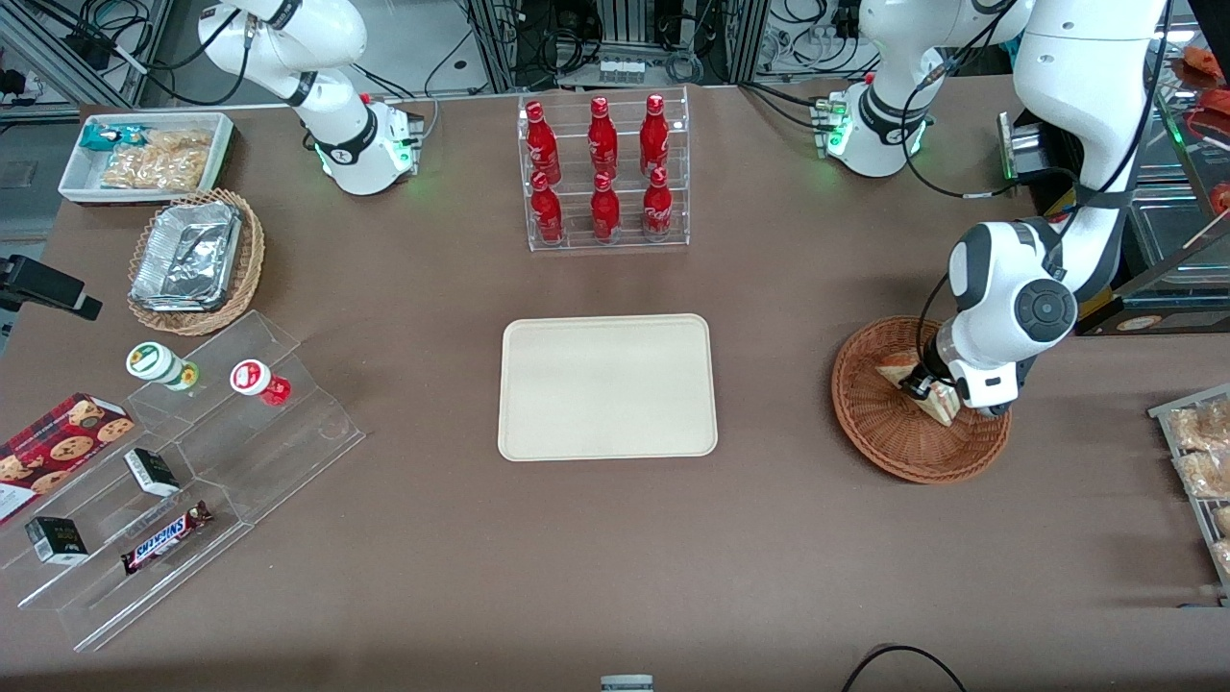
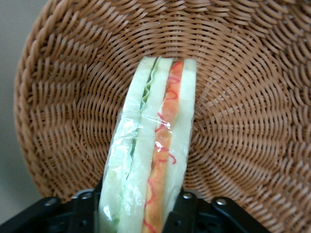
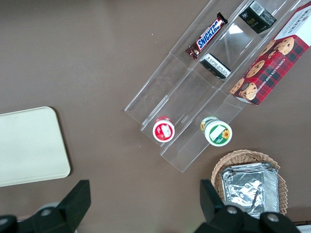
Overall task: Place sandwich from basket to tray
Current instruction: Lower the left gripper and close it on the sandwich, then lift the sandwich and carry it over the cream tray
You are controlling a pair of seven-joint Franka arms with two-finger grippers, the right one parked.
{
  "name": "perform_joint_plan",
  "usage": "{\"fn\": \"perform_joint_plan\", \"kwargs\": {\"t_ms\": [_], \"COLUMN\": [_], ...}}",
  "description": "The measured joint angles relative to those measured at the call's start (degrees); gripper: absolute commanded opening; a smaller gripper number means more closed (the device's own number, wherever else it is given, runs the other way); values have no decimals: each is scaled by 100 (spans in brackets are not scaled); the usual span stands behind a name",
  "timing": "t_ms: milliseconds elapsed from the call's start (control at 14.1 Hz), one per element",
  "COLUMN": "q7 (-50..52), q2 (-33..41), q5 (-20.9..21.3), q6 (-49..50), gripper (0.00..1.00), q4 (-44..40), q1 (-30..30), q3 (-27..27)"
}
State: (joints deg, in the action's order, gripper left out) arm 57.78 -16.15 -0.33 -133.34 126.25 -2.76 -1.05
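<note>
The sandwich [image 2: 154,145], a clear-wrapped wedge of white bread with green and orange-red filling, lies in the reddish-brown wicker basket [image 2: 63,97]. My gripper [image 2: 140,206] is down in the basket, its black fingers [image 2: 85,208] pressed against both bread faces, shut on the sandwich. In the front view the gripper [image 1: 930,392] sits over the basket [image 1: 879,432] at the working arm's end of the table, with the sandwich [image 1: 903,367] partly hidden by the wrist. The cream-beige tray [image 1: 607,386] lies bare at the table's middle.
A clear rack of red bottles [image 1: 603,173] stands farther from the front camera than the tray. Toward the parked arm's end are a tan basket of foil trays [image 1: 195,258], a white snack bin [image 1: 144,154] and a clear stepped stand [image 1: 183,481] with snacks.
</note>
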Motion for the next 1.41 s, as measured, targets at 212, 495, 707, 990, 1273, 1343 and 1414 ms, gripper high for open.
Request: {"fn": "perform_joint_plan", "kwargs": {"t_ms": [212,495,707,990,1273,1343,1414], "q7": [-312,-1757,-2140,-1762,-844,-651,-479], "q2": [203,212,-138,-983,-1914,-2114,-2300], "q5": [5,6,-6,-192,-239,-239,-240], "q6": [1348,1940,1930,1843,1831,1831,1831], "gripper": [9,7,5,3,2,2,2], "q4": [-783,-1458,-1791,-2692,-3832,-4087,-4318], "q1": [-66,-657,-1114,-1846,-2721,-2910,-3086], "q3": [-133,-356,-407,-506,-562,-566,-568]}}
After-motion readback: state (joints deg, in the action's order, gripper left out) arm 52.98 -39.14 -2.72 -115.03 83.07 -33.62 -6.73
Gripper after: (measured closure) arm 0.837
